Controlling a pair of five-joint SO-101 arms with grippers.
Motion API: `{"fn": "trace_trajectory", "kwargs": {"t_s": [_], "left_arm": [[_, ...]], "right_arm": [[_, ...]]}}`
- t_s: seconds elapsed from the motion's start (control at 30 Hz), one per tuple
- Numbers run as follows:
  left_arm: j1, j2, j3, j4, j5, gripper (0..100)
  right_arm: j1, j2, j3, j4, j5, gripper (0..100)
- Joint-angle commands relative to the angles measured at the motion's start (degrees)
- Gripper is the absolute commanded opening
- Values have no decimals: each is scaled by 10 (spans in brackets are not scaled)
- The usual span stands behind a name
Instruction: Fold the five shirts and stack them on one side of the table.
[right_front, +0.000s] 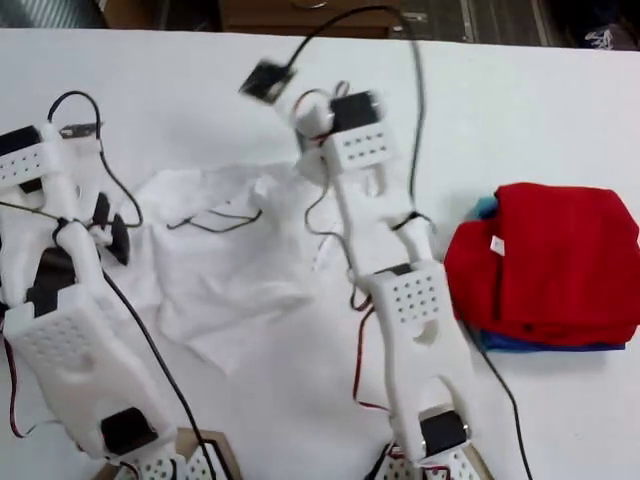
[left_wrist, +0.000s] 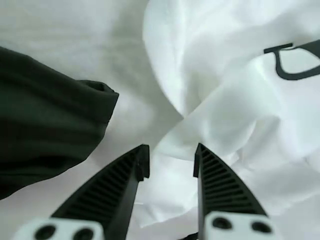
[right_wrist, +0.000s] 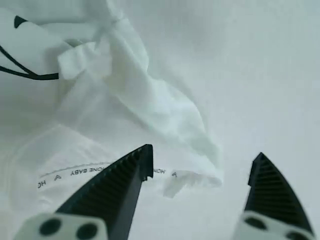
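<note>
Black ridged fingers (left_wrist: 125, 185) of the left gripper (left_wrist: 171, 162) stand a narrow gap apart with nothing between them, poised over a rumpled fold of the white shirt (left_wrist: 240, 115). Just beside that fold lies a dark cloth (left_wrist: 45, 120), its edge resting on the pale tabletop. The right gripper (right_wrist: 204, 167) has its jaws spread wide and holds nothing; it hangs above the shirt's (right_wrist: 125, 95) ragged outer edge, where a strip with small print runs along the fabric. From above, the white shirt (right_front: 225, 270) lies crumpled and unfolded between the two arms, a thin black line drawing (right_front: 215, 218) on its front, and it blends closely with the white table (right_front: 520, 90) beneath it. Well apart from it, toward one side of the table, a folded red shirt (right_front: 550, 260) sits on top of a blue shirt (right_front: 540, 343), whose edge peeks out underneath. A black cable (right_front: 417, 110) arcs over the table by the middle arm. Beyond the far edge of the table stands brown wooden furniture (right_front: 300, 15) on a dark floor.
</note>
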Motion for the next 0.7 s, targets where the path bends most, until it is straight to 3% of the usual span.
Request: {"fn": "trace_trajectory", "kwargs": {"t_s": [0.0,0.37,0.67], "left_arm": [[4,-43,-2,1,0,173],[-16,-44,-2,10,0,173],[-30,-44,-1,11,0,173]], "right_arm": [[-46,-19,3,-15,40,307],[-60,73,1,-34,200,307],[-66,59,-5,-29,264,307]]}}
